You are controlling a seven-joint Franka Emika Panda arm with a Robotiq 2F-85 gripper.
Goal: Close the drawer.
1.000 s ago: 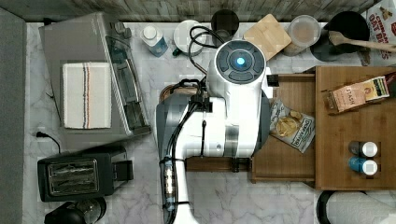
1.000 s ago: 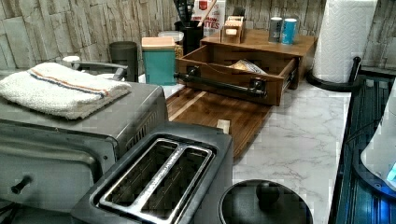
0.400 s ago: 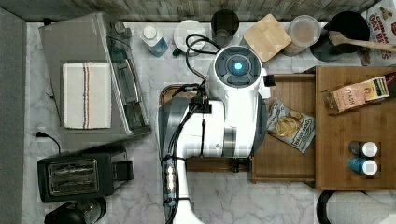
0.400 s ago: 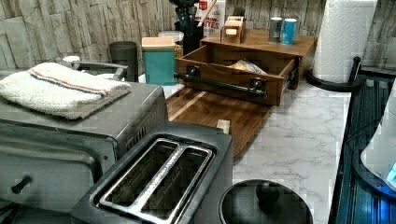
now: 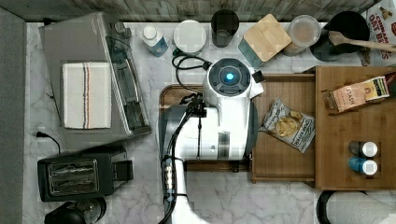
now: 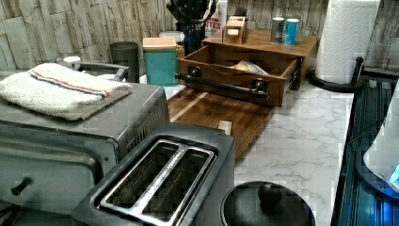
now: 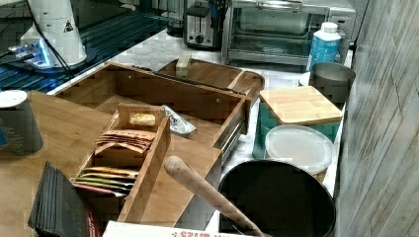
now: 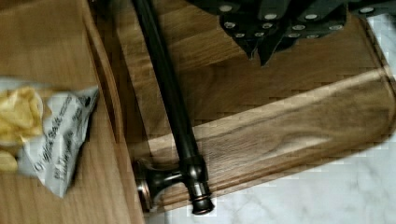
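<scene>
Drawer [image 5: 285, 158] open; handle [image 8: 170, 100] faces tray [image 8: 280, 107].

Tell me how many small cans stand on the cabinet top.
2: a dark can and a blue can, side by side near the paper towel roll. None seems hidden.

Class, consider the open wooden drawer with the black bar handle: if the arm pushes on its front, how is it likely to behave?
The drawer looks like rigid wood, so it should probably slide back without flexing. Its bar handle is fixed on posts, so likely firm to push on. The chip bag lying loose inside may shift, but seems too light to resist much.
</scene>
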